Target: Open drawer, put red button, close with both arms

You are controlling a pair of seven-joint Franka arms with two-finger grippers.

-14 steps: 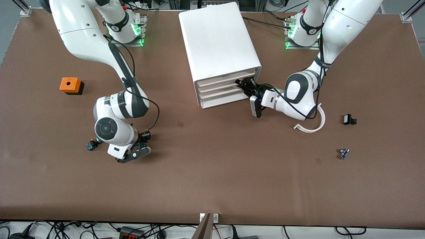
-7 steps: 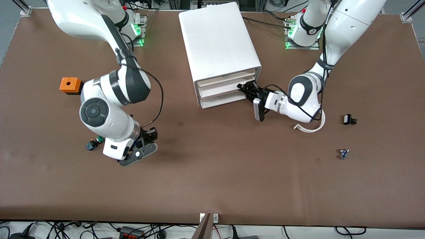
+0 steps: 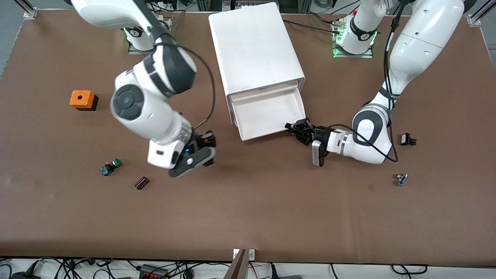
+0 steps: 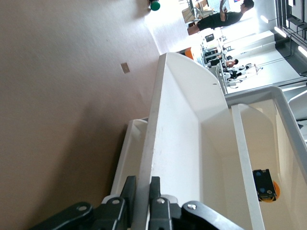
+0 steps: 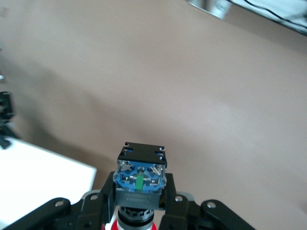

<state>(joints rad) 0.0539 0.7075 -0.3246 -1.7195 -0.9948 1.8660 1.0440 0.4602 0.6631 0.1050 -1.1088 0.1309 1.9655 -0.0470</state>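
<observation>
- The red button (image 5: 139, 179) sits clenched between the fingers of the right gripper (image 3: 201, 152), blue base and black body pointing away from the wrist, with a sliver of red cap showing down between the fingers
- That right gripper hangs in the air over bare table (image 3: 248, 217), beside the drawer's front corner on the right arm's side
- The drawer (image 3: 269, 114) is pulled out from the middle slot of the white cabinet (image 3: 254, 46); its shallow white tray lies open to the front camera
- The left gripper (image 3: 299, 130) is at the drawer's front edge, at the corner toward the left arm's end of the table; the left wrist view shows its fingers (image 4: 154, 189) clamped on either side of the thin white front wall
- A green-capped button (image 3: 110, 167) lies on the table toward the right arm's end, nearer the front camera than the orange box (image 3: 81, 99) with a hole in its top
- A small dark purple part (image 3: 142, 183) lies near the green-capped button
- Toward the left arm's end lie a small black part (image 3: 407, 140) and, nearer the front camera, a small blue and grey part (image 3: 401, 179)
</observation>
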